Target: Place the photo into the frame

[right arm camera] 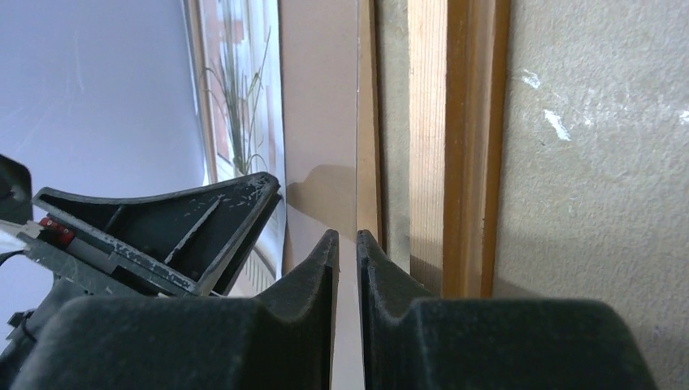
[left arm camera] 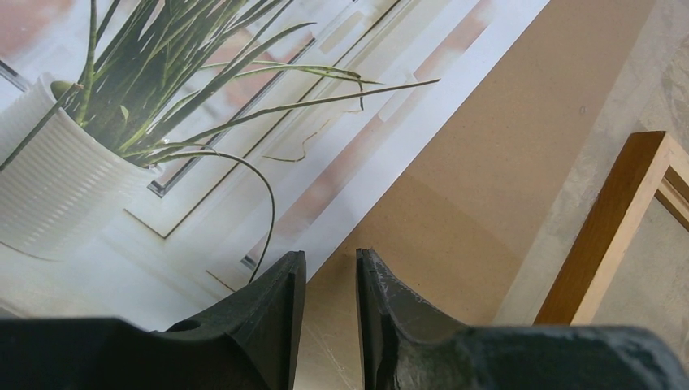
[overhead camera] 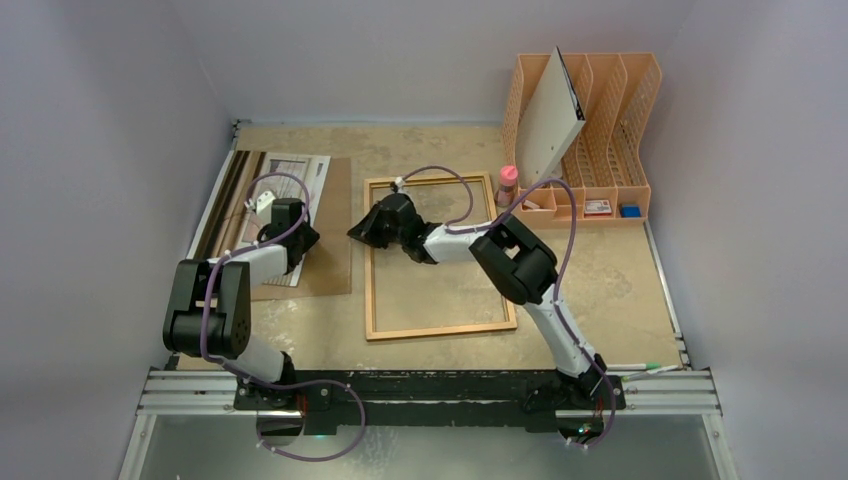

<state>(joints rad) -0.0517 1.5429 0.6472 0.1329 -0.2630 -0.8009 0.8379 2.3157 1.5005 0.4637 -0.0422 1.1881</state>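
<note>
The photo [overhead camera: 297, 178], a pale print of a spiky potted plant, lies on a plain brown backing board [overhead camera: 335, 262] at the left of the table. To its right the light wooden frame [overhead camera: 440, 329] lies flat. My left gripper [overhead camera: 305, 240] hovers low at the photo's right edge [left arm camera: 244, 122]; its jaws [left arm camera: 331, 256] stand apart with only bare board [left arm camera: 487, 146] between them. My right gripper [overhead camera: 358, 230] is over the board's right edge beside the frame's left rail [right arm camera: 455, 122]. Its jaws [right arm camera: 348, 236] leave a thin slit with nothing gripped.
A peach file organiser [overhead camera: 610, 130] stands at the back right with a pale sheet [overhead camera: 550, 115] leaning in it. A pink bottle [overhead camera: 508, 183] is in front. Dark strips [overhead camera: 225, 200] lie along the left wall. A pen [overhead camera: 640, 368] lies near the right front edge.
</note>
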